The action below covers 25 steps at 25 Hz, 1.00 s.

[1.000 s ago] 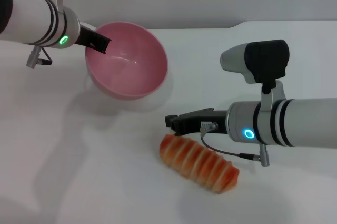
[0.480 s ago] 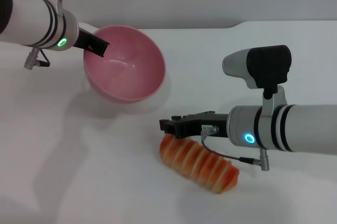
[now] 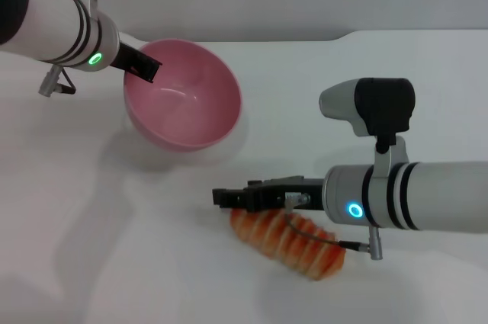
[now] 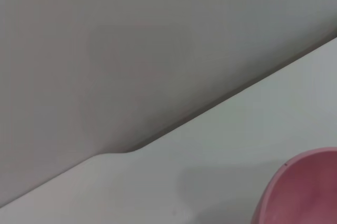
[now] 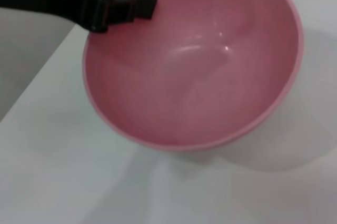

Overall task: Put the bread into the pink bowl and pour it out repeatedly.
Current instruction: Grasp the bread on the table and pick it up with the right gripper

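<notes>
You are at the pick-up step: the bowl (image 3: 183, 95) is empty and tipped toward the camera, and the bread (image 3: 288, 242) lies on the counter (image 3: 114, 248), near the bowl but apart from it. Your left hand (image 3: 142, 64) grips the bowl's far-left rim and holds it tilted. Your right hand (image 3: 229, 198) reaches flat over the bread's upper edge, its tip past the loaf's left end; I cannot tell how wide it stands. Judging from this, you next need to drop the right hand down around the bread, close on it, then carry it to the bowl.
</notes>
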Motion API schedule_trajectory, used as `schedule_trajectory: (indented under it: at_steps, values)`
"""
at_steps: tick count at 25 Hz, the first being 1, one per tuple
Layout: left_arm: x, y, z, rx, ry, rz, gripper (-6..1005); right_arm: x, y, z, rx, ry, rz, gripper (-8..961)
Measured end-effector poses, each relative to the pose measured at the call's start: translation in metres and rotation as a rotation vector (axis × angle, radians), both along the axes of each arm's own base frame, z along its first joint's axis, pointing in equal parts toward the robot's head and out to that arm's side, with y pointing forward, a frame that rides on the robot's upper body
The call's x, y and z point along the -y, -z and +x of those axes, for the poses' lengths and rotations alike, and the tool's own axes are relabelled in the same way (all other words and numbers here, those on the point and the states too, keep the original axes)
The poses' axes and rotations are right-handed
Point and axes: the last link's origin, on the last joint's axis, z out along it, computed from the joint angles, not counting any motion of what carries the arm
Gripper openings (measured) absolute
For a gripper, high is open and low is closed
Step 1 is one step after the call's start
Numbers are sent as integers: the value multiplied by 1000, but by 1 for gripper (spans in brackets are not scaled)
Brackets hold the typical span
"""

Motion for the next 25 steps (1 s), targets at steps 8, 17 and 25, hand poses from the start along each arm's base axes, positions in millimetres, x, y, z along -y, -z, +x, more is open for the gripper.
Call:
schedule_trajectory:
  at_steps: [8,17,25]
  values:
    - [0,0,1,-8,0,-1,56,7,8,3,-12,29,-38,750]
    - [0,0,1,-15,2,-4,57,7,9,6,-7,56,-53,751]
    - [0,-1,1,-14,-1,-3,58,5,10,16,12,90,-54,681]
